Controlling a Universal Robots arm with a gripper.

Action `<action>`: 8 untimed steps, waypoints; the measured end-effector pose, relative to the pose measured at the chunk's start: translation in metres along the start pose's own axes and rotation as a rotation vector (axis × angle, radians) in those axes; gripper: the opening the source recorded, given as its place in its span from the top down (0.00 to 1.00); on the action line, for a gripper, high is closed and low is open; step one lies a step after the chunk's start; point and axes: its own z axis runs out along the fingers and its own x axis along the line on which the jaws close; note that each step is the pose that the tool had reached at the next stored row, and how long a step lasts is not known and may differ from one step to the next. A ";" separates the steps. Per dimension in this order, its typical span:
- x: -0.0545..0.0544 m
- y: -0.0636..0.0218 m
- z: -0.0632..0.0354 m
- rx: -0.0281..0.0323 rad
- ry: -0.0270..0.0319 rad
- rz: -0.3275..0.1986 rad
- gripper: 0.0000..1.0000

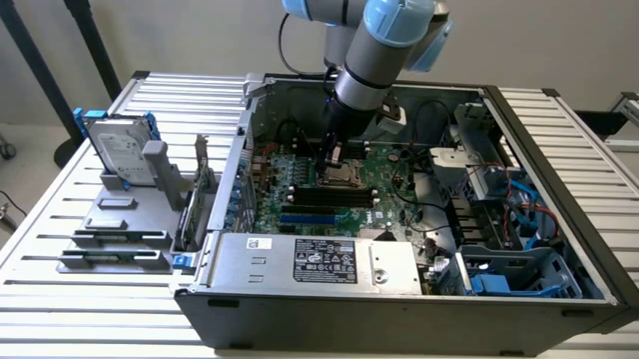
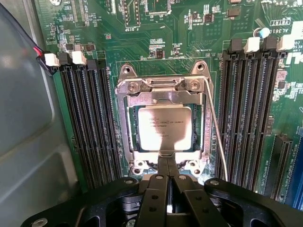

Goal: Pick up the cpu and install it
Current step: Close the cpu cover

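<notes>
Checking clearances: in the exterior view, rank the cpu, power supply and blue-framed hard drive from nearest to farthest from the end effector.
1. cpu, in the motherboard socket, right at the end effector.
2. power supply, inside the case, along its near wall.
3. hard drive, standing outside the case, on the exterior view's left.

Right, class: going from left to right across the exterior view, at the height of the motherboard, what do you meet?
hard drive in its blue frame → side wall of the computer case → cpu in its socket → blue cables
</notes>
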 end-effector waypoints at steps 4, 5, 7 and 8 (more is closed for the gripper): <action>0.000 0.0001 0.0012 0.0003 0.0003 0.000 0.89; 0.000 0.0001 0.0013 0.0003 0.0008 0.000 0.89; 0.000 -0.0001 0.0008 -0.0001 0.0044 -0.001 0.89; 0.000 -0.0006 -0.0008 -0.0004 0.0067 -0.002 0.89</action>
